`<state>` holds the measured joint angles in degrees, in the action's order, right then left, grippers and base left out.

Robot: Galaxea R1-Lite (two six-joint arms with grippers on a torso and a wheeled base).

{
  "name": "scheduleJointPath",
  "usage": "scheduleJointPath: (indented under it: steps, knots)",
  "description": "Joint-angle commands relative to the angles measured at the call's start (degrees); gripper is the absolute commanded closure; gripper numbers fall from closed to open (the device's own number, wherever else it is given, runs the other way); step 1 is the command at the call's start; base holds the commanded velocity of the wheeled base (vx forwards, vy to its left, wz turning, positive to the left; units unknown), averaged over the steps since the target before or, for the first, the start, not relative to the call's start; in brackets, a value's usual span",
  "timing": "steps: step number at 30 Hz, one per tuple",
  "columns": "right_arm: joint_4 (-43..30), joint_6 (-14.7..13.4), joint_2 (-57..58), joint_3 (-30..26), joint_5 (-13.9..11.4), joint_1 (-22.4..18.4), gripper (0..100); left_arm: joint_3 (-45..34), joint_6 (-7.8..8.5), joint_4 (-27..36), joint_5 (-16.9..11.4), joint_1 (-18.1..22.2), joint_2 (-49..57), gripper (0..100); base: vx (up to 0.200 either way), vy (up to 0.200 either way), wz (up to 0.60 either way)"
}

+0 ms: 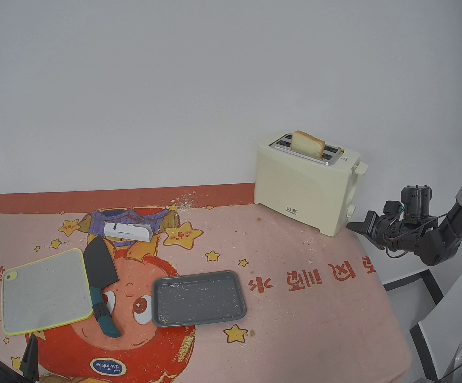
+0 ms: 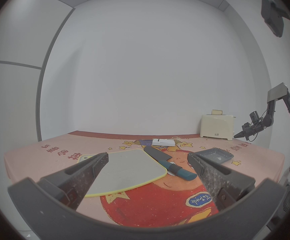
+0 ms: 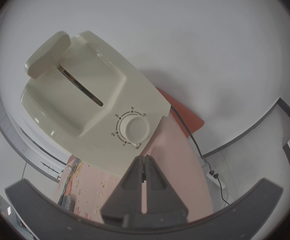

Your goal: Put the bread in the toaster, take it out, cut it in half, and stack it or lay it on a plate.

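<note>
Bread: one pale slice (image 1: pixel 307 144) upright in the cream two-slot toaster (image 1: pixel 300 192) on the pink bench (image 1: pixel 305 315).
Left pincer (image 2: pixel 147 156): wide apart, empty.
Right pincer (image 3: pixel 144 160): closed, empty, near the toaster's dial.

Bread (image 1: pixel 307 144) lower part hidden in toaster (image 1: pixel 305 192) slot; left gripper (image 1: pixel 14 327) cut off at head-view corner.

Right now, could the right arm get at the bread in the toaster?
Probably yes: the shut right gripper sits beside the toaster, nothing between, and the bread stands proud of its slot.
</note>
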<state>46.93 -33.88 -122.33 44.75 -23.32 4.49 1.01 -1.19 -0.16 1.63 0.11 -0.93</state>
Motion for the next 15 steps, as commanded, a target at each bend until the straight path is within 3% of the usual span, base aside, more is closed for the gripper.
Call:
scheduleJointPath:
  steps: [1,15]
  knots:
    - [0.09,0.04,-0.19,0.16,-0.06,-0.18,100,-1.01,0.05,-0.02,0.04,0.07,0.14,0,0.000,0.000,0.00]
    - [0.09,0.04,-0.71,0.86,0.03,-0.18,100,-1.01,0.05,-0.02,0.04,-0.02,0.14,0,0.000,0.000,0.00]
